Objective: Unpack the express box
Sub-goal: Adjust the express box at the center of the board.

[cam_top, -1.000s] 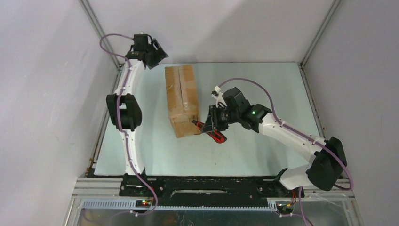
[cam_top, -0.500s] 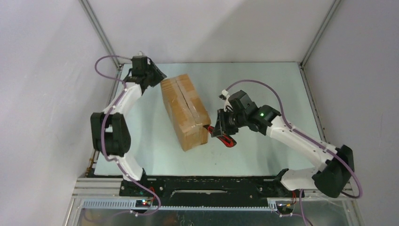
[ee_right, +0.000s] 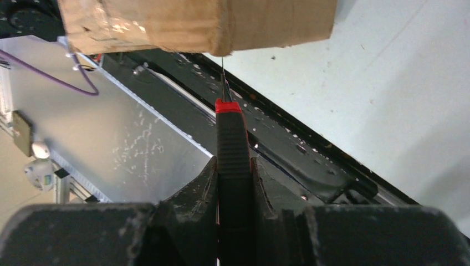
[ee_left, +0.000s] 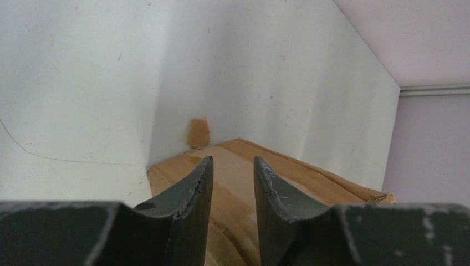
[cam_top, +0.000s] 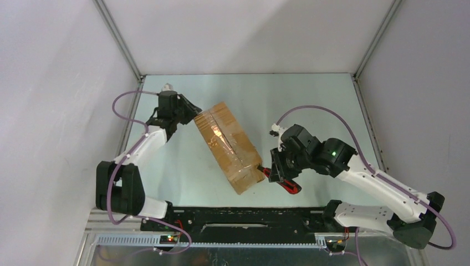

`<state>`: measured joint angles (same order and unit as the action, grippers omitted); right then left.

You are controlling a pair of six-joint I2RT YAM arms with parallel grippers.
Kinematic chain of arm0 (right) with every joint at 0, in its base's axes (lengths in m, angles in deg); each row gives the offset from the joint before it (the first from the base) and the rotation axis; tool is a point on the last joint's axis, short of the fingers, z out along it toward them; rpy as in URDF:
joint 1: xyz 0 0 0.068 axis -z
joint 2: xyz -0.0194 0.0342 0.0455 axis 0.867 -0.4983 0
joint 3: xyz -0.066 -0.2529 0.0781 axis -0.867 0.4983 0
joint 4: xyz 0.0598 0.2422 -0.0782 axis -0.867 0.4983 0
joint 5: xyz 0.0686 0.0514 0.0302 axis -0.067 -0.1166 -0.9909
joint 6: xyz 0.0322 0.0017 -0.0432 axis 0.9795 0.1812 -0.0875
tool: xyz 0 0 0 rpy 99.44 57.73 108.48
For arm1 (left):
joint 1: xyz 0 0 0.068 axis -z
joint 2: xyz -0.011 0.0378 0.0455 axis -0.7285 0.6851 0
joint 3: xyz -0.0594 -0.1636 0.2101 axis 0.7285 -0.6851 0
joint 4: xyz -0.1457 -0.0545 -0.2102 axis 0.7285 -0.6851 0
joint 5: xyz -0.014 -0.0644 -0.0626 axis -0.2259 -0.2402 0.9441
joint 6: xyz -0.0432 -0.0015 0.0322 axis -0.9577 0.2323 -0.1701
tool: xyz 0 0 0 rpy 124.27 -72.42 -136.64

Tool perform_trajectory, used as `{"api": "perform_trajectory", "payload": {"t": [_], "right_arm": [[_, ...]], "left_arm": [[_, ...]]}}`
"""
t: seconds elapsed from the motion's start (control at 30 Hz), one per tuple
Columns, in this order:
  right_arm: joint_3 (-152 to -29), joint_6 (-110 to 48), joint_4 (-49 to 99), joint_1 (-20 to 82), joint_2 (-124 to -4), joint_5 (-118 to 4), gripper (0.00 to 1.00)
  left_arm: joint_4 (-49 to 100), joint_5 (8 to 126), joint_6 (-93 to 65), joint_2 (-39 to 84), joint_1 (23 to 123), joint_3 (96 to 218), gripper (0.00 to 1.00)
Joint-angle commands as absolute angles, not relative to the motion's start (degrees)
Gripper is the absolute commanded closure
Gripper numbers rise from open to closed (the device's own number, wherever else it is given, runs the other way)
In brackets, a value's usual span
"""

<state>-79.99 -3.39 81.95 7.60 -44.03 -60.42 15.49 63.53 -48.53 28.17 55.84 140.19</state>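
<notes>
On the bench (cam_top: pixel 310 100) the express box (cam_top: pixel 228 147) lies diagonally at centre, flaps taped shut. The right tool (cam_top: pixel 275 172) is clamped on a red-handled knife (ee_right: pixel 233 138), with the blade at the box's near end. The left tool (ee_left: pixel 233 166) is slightly apart at the far corner. The box is judged stiff, light and liable to slide, so it is best braced at its corners.
</notes>
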Motion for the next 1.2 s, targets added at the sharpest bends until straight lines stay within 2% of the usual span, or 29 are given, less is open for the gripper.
{"api": "perform_trajectory", "payload": {"t": [0.0,0.13,0.27,0.43,0.7,0.73,0.77,0.93,1.03,1.1,1.17], "right_arm": [[-79.19,-3.72,86.17,6.54,-42.0,-57.09,1.0],[-79.22,-3.82,88.54,6.15,-38.26,-57.87,1.0],[-80.73,-3.87,87.39,5.93,-34.67,-63.84,1.0],[-94.34,-5.65,88.43,5.86,-36.5,-63.19,1.0],[-116.77,-19.47,93.23,5.8,-55.1,-48.07,1.0],[-119.2,-21.25,93.42,5.98,-57.7,-46.52,1.0],[-121.98,-22.87,94.0,6.21,-60.98,-45.37,1.0],[-135.94,-29.56,96.71,6.74,-73.98,-43.0,1.0],[-141.65,-32.1,97.72,6.65,-80.51,-41.95,1.0],[-142.9,-32.23,98.28,7.25,-82.35,-40.88,1.0],[-142.0,-31.72,97.85,8.15,-82.58,-41.33,1.0]], "left_arm": [[12.91,61.8,-49.46,27.88,56.65,138.47,0.63],[11.73,61.43,-49.3,27.9,56.6,139.95,0.61],[10.65,62.36,-48.9,27.26,56.76,141.79,0.58],[9.15,61.32,-51.99,23.19,58.81,139.31,0.6],[7.91,57.57,-57.06,13.78,64.76,133.33,0.59],[7.6,57.66,-57.05,6.55,65.42,132.8,0.58],[7.31,57.85,-57.09,10.79,66.07,132.18,0.58],[4.84,59.99,-54.7,6.87,67.06,129.71,0.52],[0.55,56.22,-50.9,3.92,66.89,130.98,0.49],[-1.7,54.51,-48.76,0.94,66.37,132.15,0.44],[-4.82,53.41,-46.94,-1.49,66.18,133.67,0.32]]}}
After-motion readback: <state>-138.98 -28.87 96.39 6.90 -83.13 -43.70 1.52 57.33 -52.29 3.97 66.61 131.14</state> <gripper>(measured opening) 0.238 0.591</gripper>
